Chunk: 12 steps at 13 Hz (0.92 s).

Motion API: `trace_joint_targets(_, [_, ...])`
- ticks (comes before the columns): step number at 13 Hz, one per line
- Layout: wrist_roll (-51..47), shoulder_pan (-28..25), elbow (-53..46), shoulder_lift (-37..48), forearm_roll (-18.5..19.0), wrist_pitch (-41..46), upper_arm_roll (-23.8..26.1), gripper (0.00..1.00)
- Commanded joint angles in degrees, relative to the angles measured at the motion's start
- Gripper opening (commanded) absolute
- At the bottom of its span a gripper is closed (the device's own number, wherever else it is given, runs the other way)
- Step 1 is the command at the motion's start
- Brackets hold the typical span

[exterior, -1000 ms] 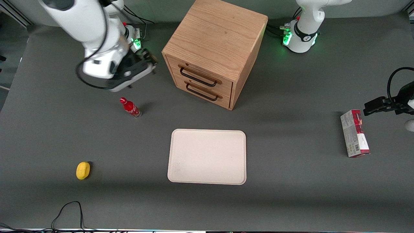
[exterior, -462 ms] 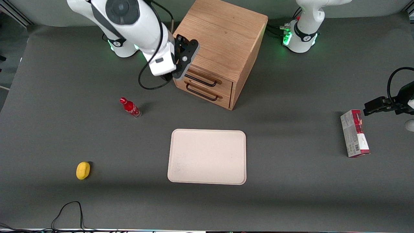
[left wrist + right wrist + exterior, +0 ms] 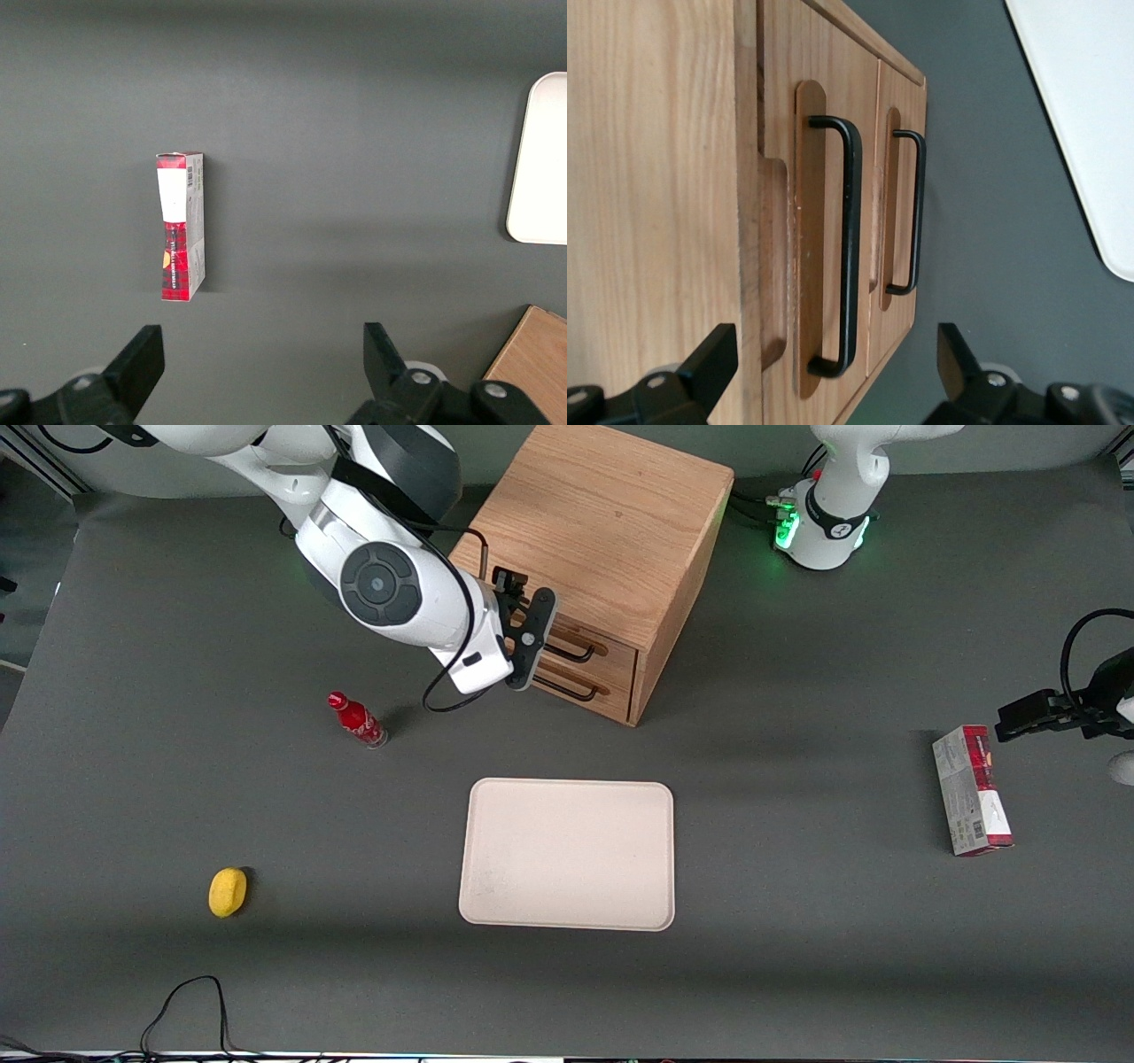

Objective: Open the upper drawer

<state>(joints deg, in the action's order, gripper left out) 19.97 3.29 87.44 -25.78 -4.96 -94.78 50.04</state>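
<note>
Upper drawer [image 3: 567, 642] closed in oak cabinet [image 3: 602, 522], farther from front camera than tray [image 3: 567, 855]. Front view: tool [image 3: 532, 633] directly in front of drawer face. Right wrist view: handle [image 3: 849, 248] centred between spread fingers [image 3: 709, 363], bar running crosswise to gap; straight advance needed.

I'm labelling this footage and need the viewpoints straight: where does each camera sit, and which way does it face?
Front view: high above the table, facing both arms; the gripper hovers in front of the light oak upper drawer.
Right wrist view: on the working arm, facing the upper drawer's thin black wire handle; open fingertips show.
Left wrist view: on the parked arm, looking down at a red-and-white carton.
All three views share the cream rectangular tray.
</note>
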Motion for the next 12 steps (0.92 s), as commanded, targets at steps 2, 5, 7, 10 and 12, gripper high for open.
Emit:
trace_joint_targets(2, [1.6,0.0,5.0,0.0,2.5,-5.7,0.3,1.00])
trace_joint_targets(5, [1.5,-0.3,5.4,-2.0,5.5,-7.4,0.4,1.00])
trace_joint_targets(7, [1.4,-0.7,6.2,-2.5,5.7,-9.5,0.4,1.00])
trace_joint_targets(10, [1.2,-0.9,9.0,-3.1,5.9,-14.5,0.3,1.00])
trace_joint_targets(12, [1.1,-0.9,9.1,-4.1,7.4,-15.3,0.3,1.00])
